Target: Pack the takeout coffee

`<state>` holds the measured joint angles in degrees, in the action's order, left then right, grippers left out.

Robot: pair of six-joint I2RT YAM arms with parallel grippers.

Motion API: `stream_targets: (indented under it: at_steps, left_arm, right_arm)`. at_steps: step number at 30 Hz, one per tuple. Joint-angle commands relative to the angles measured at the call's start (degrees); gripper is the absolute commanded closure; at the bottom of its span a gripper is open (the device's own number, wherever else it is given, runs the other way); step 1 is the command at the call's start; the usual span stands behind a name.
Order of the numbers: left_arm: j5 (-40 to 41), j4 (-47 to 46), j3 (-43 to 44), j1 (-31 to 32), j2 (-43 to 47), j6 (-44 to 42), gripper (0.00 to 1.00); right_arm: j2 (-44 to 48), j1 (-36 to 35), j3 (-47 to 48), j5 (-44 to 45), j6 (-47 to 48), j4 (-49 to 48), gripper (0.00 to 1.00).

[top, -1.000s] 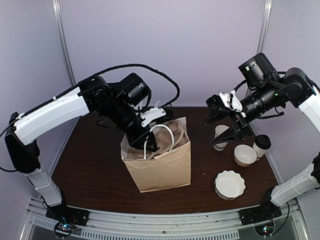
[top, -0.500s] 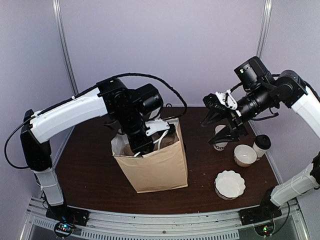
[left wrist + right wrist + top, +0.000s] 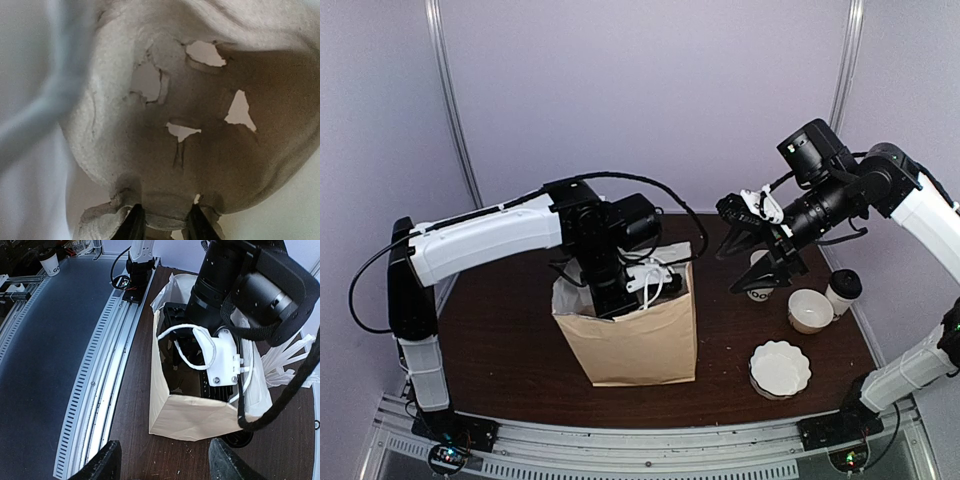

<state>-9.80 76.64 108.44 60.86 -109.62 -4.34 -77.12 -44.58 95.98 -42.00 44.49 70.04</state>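
Note:
The takeout coffee [image 3: 841, 290], a white cup with a black lid, stands at the right edge of the table, untouched. A brown paper bag [image 3: 638, 340] stands upright mid-table. My left gripper [image 3: 618, 303] reaches down into the bag's mouth. In the left wrist view it [image 3: 165, 227] is part open at the rim of a grey pulp cup tray [image 3: 190, 115], which fills that view. My right gripper [image 3: 758, 256] hangs open and empty in the air, right of the bag and above the lidless cup. Its wrist view looks down on the bag [image 3: 200, 415] between wide-open fingers [image 3: 107, 462].
A lidless white cup with black lettering [image 3: 760, 276], a low white cup [image 3: 810, 310] and a stack of white scalloped papers [image 3: 780, 368] sit right of the bag. White plastic [image 3: 287, 362] lies behind the bag. The table's rail [image 3: 95, 390] runs along the near edge.
My left arm has swung right and pushed deeper into the bag, and the bag has shifted and stood more upright. My right gripper has drifted left and slightly down, still open.

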Motion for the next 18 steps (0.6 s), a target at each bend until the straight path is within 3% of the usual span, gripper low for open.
stream_targets:
  at_steps: [1,12,18]
  left_arm:
    - [-2.9,-3.4,-2.2,0.3,-4.7,-1.9,0.72]
    - [0.9,-3.2,-2.8,0.8,-7.8,-1.8,0.66]
    - [1.6,-3.2,-1.8,1.1,-4.0,-1.6,0.48]
  right_arm:
    - [0.3,0.3,-0.6,-0.9,-0.7,-0.8,0.37]
    - [-0.2,0.3,-0.7,-1.5,-0.7,-0.9,0.37]
    - [-1.4,0.2,-0.5,-1.9,-0.9,-1.1,0.35]
